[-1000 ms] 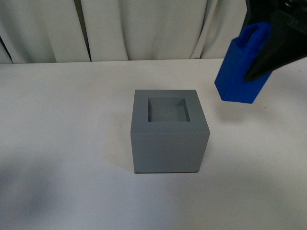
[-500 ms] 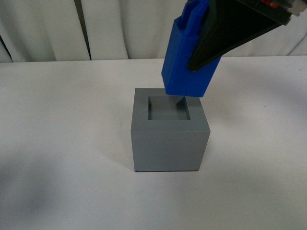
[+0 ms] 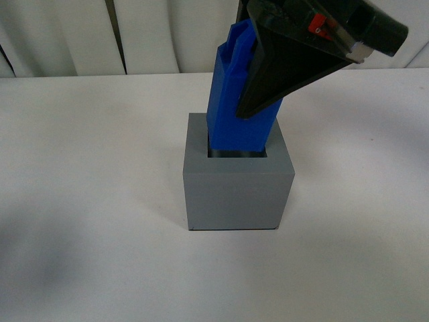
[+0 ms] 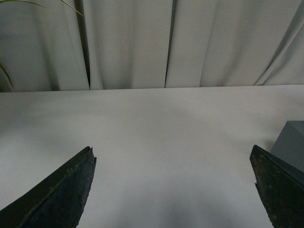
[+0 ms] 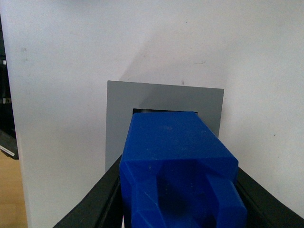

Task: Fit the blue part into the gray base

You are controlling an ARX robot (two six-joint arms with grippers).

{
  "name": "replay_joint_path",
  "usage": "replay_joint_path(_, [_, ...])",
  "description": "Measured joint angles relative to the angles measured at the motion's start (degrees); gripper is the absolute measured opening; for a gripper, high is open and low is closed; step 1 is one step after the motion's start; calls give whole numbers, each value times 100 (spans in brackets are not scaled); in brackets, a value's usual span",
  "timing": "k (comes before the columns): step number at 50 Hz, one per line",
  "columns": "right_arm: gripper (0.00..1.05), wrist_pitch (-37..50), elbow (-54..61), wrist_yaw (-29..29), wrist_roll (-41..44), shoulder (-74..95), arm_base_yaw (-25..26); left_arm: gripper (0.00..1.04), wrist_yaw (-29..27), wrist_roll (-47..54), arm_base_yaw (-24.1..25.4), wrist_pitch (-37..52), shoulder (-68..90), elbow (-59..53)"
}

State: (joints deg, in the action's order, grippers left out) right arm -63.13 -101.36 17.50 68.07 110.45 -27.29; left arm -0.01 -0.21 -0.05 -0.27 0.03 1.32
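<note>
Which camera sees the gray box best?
The front view: the gray base shows its front face and top rim. The right wrist view shows its top around the blue part; the left wrist view catches one corner.

The blue part is a bright, even blue with no markings, darker inside its handle slot. The gray base is a plain matte mid-gray. The right gripper is black with a small red mark. The left gripper has black fingers with faintly speckled edges. The table is unpatterned white. The curtain is off-white with dark fold lines, and a thin leaf is dark green.
</note>
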Motion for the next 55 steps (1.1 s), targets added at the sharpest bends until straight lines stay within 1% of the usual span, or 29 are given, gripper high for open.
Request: replay_joint_path(55, [47,105,107,-149,-107,81,-57,99,0,0,0,0,0,0])
